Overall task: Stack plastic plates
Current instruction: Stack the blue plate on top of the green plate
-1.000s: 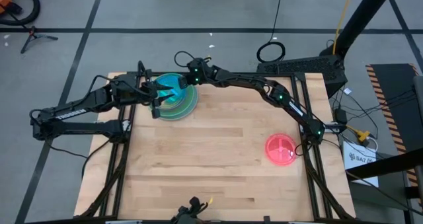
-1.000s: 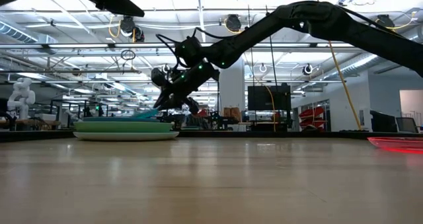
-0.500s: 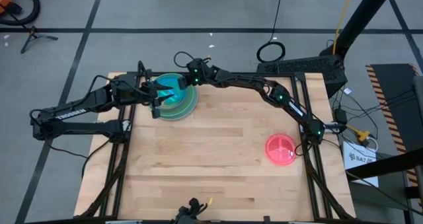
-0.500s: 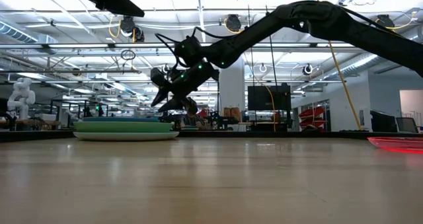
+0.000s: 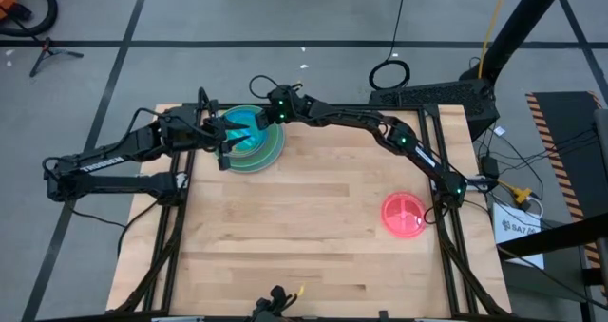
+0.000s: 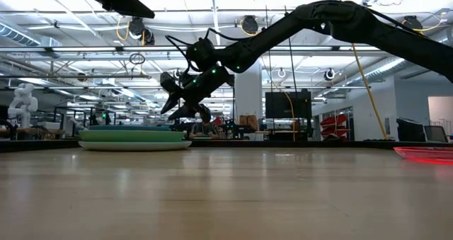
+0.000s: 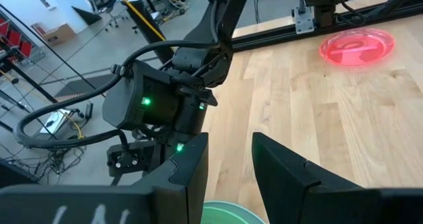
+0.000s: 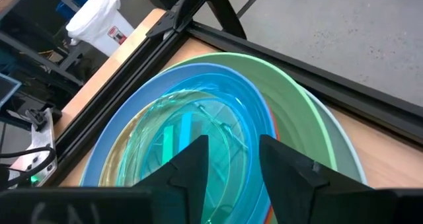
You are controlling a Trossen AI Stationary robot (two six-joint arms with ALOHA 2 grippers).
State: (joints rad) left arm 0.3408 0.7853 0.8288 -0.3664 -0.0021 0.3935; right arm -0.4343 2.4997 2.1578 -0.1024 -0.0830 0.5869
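Observation:
A stack of plates rests on the table near its far left corner, also seen in the low view as the stack. A translucent cyan plate lies on top, inside a blue plate, a green plate and lower ones. A pink translucent plate lies flat near the right edge. My right gripper hangs open just above the stack's far right rim, touching nothing. My left gripper is open over the stack's left side, above the green rim.
Bare wooden tabletop spreads between the stack and the pink plate. The right arm reaches along the far edge. Black frame rails run beside the stack at the table's far edge.
My right gripper has let go of the cyan plate, which was tilted up at its right edge and now lies flat on the stack. The gripper has opened above the stack.

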